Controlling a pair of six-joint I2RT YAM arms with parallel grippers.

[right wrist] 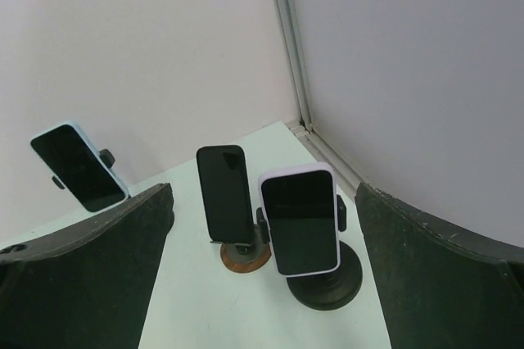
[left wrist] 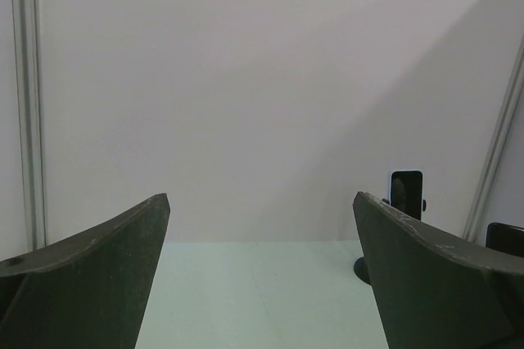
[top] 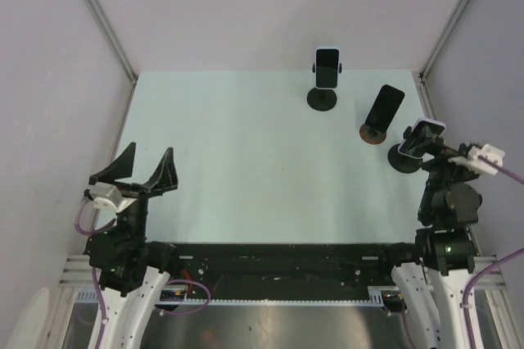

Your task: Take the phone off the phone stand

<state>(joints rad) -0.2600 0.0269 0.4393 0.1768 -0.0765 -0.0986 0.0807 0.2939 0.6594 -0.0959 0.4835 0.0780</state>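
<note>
Both pairs of jaws are wide open and empty; the right gripper should pinch the white phone, just ahead between its jaws, softly and lift it off its phone stand.

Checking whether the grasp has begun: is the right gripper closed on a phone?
No, the right gripper stands wide open, with clear gaps between its fingers and the nearest white-cased phone sitting in its black stand.

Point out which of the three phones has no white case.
The black phone in the middle, leaning back on the brown disc stand. The rear phone and the front phone both show white edges.
</note>
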